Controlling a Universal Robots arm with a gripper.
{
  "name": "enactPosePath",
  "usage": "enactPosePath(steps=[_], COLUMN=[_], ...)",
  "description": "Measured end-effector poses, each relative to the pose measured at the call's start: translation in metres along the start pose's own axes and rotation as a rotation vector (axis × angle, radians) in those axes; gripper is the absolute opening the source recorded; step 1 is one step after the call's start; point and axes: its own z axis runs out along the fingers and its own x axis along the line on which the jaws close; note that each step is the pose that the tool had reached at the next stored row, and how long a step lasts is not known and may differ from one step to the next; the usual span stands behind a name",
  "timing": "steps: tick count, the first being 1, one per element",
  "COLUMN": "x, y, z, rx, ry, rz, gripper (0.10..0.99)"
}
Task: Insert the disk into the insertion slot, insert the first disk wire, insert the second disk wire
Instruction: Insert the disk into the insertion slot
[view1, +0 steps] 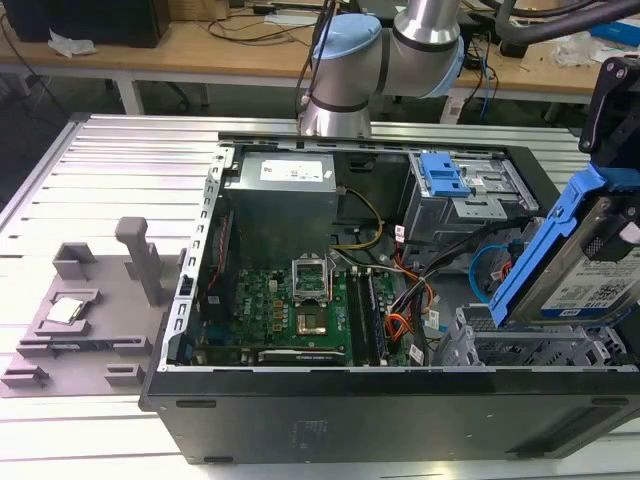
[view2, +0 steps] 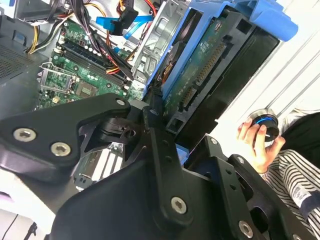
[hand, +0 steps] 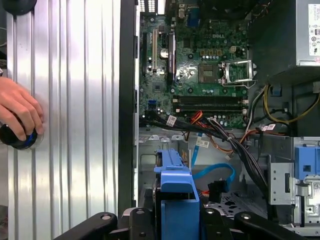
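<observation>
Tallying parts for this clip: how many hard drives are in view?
1. The disk, in its blue carrier, is gripped by the gripper, tilted above the insertion slot at the exterior view's right. The upper grey cage might hide another.

The arm bends at its elbow — its hand (fingers closed in) clamps the disk.

Green motherboard, grey power supply
</observation>
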Motion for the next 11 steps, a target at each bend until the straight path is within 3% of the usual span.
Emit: enactPosePath(steps=[11], x=[-0.0017], y=[0.0009], z=[0.0169], rx=[0.0], ry=[-0.0001], rz=[0.0], gripper=[0.365])
